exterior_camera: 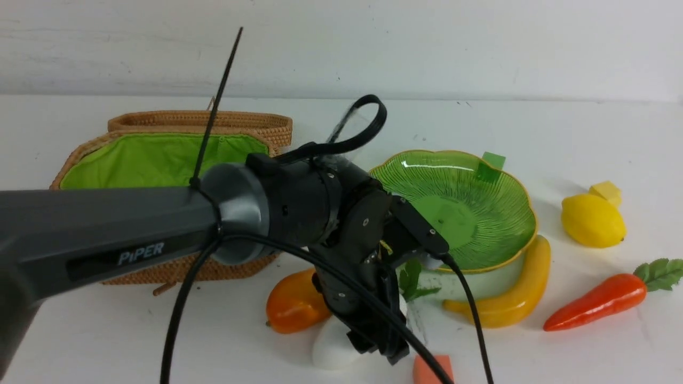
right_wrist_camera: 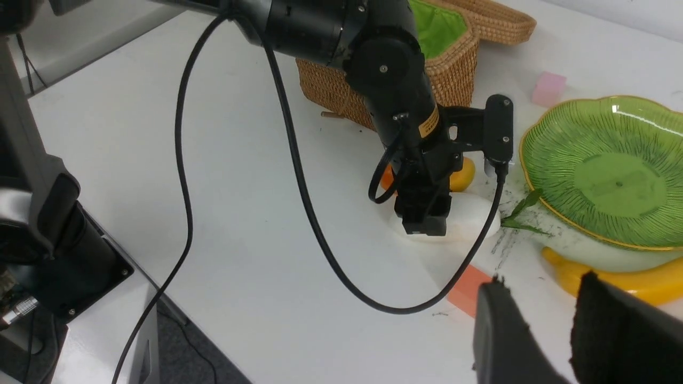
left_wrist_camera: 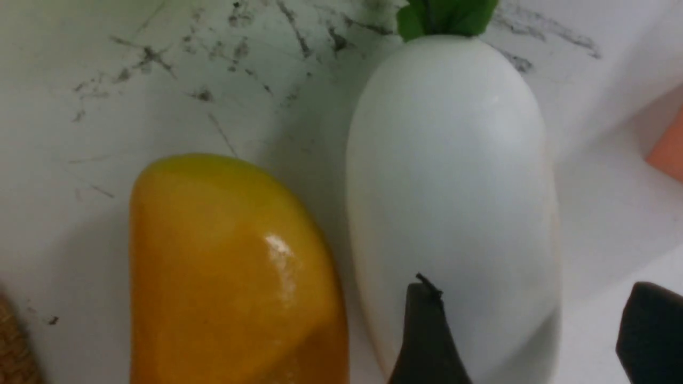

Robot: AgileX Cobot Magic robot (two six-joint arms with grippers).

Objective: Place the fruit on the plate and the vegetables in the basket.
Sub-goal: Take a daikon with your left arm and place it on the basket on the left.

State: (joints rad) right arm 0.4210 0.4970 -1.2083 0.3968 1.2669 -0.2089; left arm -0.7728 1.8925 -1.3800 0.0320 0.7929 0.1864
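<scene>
Left claw (left_wrist_camera: 533,325) spread wide, empty, over white radish (left_wrist_camera: 453,176), which lies at 7 o'clock from plate (exterior_camera: 480,224), just beside mango (left_wrist_camera: 224,277). One finger (left_wrist_camera: 427,341) sits above the radish body, so closing may squirt it sideways or shove the mango.

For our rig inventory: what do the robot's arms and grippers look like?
The left arm is a dark grey tube marked PiPER, with black joints, black cables, a black zip tie and a yellow label. The left gripper and right gripper are black.

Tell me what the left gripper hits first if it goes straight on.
Most likely the radish: the left gripper points down at it, jaws open, close above. The mango beside it looks off line.
</scene>
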